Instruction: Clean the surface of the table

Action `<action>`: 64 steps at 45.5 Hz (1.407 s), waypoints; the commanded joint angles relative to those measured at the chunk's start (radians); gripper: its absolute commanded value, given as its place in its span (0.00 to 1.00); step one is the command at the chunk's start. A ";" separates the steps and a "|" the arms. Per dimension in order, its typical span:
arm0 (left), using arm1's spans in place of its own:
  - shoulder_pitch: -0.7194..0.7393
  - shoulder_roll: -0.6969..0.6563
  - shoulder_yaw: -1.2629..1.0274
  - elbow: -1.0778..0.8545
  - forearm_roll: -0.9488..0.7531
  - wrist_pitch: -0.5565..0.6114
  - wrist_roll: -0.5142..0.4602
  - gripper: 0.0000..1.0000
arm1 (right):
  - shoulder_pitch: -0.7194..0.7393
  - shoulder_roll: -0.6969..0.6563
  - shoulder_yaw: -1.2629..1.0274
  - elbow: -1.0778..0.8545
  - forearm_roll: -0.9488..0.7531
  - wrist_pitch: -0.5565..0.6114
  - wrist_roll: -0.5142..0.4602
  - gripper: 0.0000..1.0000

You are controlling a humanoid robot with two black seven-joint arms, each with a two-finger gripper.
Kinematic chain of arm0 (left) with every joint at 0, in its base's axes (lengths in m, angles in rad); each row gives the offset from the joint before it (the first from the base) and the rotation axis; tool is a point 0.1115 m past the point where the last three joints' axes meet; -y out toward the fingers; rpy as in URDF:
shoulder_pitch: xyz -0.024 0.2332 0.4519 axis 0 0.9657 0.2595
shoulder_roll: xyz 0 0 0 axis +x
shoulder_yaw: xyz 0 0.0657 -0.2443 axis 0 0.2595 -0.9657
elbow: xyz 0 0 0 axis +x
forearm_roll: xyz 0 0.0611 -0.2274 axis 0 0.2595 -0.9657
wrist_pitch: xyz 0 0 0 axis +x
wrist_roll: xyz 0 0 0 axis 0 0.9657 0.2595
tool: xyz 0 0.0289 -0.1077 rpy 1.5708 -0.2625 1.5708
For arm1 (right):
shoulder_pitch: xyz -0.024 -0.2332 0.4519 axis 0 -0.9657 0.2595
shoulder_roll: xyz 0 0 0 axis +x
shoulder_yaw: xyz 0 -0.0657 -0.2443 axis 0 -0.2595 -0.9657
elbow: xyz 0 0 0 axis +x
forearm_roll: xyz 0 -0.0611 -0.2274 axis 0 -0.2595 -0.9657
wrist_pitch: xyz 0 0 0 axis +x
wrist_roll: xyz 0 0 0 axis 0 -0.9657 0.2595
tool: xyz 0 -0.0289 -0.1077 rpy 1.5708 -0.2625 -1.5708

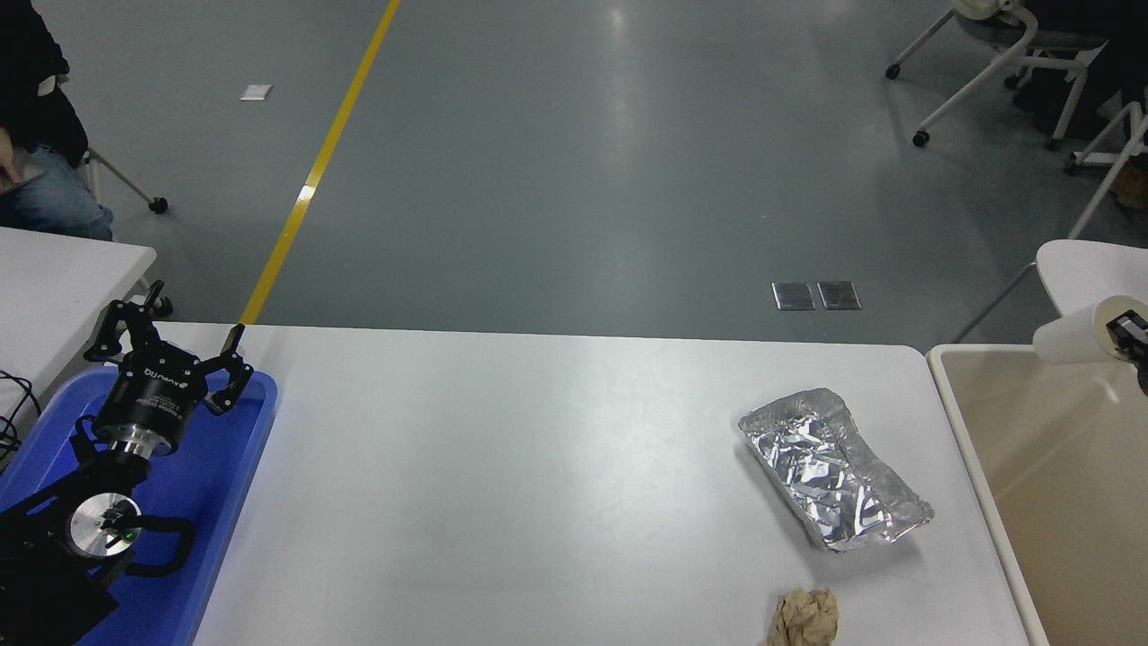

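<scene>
The table surface [502, 484] is a wide white top. On its right part lies a crumpled foil tray [830, 467], and a crumpled brown paper ball [805, 617] sits at the front edge. At the right edge of the picture my right gripper [1123, 327] is shut on the rim of a white paper cup [1076, 334], holding it on its side above the beige bin [1067, 502]. Most of the right arm is out of frame. My left gripper [166, 345] rests open over the blue tray [229, 484] at the lower left.
A smaller white table [54, 278] stands at the far left, with a seated person [36, 126] behind it. Office chairs [995, 54] stand on the grey floor at the top right. A yellow floor line [314, 170] runs toward the table's far left corner.
</scene>
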 commanded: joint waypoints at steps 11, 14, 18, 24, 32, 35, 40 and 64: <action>0.000 0.001 0.000 0.000 0.000 0.000 0.000 1.00 | -0.161 -0.035 0.035 0.000 0.000 -0.058 -0.035 0.00; 0.000 0.000 0.000 0.000 0.000 0.000 0.000 1.00 | -0.173 -0.029 0.035 0.001 0.000 -0.058 -0.035 0.00; 0.000 0.000 0.000 0.000 0.000 0.000 0.000 1.00 | -0.179 -0.014 0.034 0.004 0.000 -0.060 -0.035 0.00; 0.000 0.001 0.000 0.000 0.000 0.000 0.000 1.00 | -0.196 0.025 0.035 0.003 -0.004 -0.067 -0.035 0.00; 0.000 0.000 0.000 0.000 0.000 0.000 0.000 1.00 | -0.201 0.062 0.034 0.012 -0.014 -0.066 -0.035 0.00; 0.000 0.000 0.000 0.000 0.000 0.000 0.000 1.00 | -0.201 0.078 0.032 0.012 -0.015 -0.066 -0.035 0.00; 0.000 0.000 0.000 0.000 0.000 0.000 0.000 1.00 | -0.202 0.098 0.031 0.010 -0.017 -0.067 -0.035 0.00; 0.000 0.000 0.000 0.000 0.000 0.000 0.000 1.00 | -0.201 0.105 0.032 0.007 -0.015 -0.070 -0.035 0.00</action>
